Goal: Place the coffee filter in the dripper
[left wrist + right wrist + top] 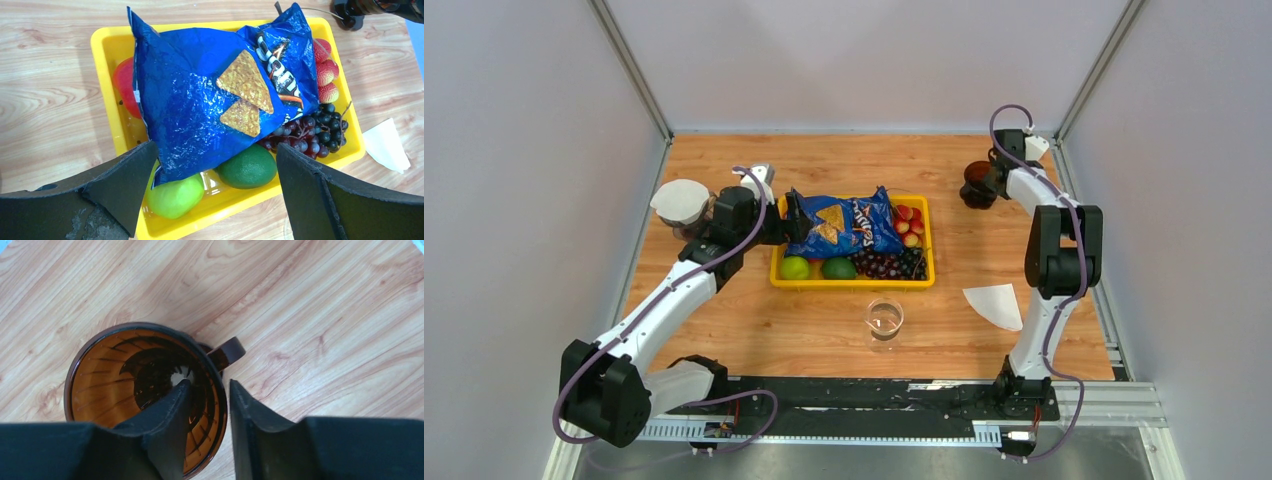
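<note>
coffee filter is seen lying flat on the wooden table near the foot of the right arm, well apart from the brown dripper, which stands at the far right of the table. the step in hand is judged to be a grasp of the dripper. the right gripper is narrowed about its rim, with one finger inside the cone and one outside. the rim should be pinched squarely and the dripper held upright if it is moved, so that its open mouth is left free for the filter. the left gripper is held wide and empty over the yellow tray of fruit and a chip bag, and is best left out of the way.

whether the pads are pressed on the rim cannot be told. the dripper's base is hidden beneath the cone, and in the top view the dripper is partly covered by the right gripper. the filter's fold and seam are too small to be made out.
</note>
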You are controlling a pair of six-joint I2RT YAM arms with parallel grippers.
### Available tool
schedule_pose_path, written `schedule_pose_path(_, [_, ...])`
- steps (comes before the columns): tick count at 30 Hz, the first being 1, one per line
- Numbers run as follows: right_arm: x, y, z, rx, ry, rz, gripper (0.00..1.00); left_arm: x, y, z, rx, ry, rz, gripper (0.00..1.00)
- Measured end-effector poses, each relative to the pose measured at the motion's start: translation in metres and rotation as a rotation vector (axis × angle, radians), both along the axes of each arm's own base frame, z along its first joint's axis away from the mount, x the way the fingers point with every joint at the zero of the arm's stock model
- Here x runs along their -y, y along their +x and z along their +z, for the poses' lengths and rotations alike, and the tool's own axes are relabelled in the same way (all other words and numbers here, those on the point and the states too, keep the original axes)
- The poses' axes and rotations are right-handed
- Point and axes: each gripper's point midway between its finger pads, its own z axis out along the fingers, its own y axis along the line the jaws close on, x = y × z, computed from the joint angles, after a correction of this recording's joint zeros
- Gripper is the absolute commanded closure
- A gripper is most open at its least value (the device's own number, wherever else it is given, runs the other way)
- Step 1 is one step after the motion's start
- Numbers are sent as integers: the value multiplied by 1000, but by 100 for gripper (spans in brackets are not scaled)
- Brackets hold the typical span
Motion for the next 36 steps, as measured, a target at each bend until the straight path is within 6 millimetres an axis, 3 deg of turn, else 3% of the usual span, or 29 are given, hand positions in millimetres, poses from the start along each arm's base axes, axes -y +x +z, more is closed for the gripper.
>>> schedule_pose_path(6, [8, 1, 0, 1, 2, -14, 82, -7, 2, -4, -6, 24, 39, 0])
schedule_pose_path(12, [3, 12, 11, 42, 23, 4, 100, -13, 1, -5, -13, 41, 65, 0])
schedule_pose_path(21, [-7, 14, 24, 53, 43, 103, 100, -18, -1, -2, -6, 47, 85, 0])
schedule_pose_path(25, [-20, -3, 47, 63, 62, 191, 100, -18, -1, 0, -2, 43, 86, 0])
schedule_pose_path(29, [-41, -29, 85, 131, 122, 293, 100, -18, -1, 0, -6, 39, 88, 0])
schedule_pose_path(32, [-65, -53, 111, 187, 198, 398, 100, -17, -2, 0, -9, 33, 87, 0])
schedule_pose_path(36, [-112, -91, 137, 237, 305, 595, 100, -16, -2, 0, -10, 27, 85, 0])
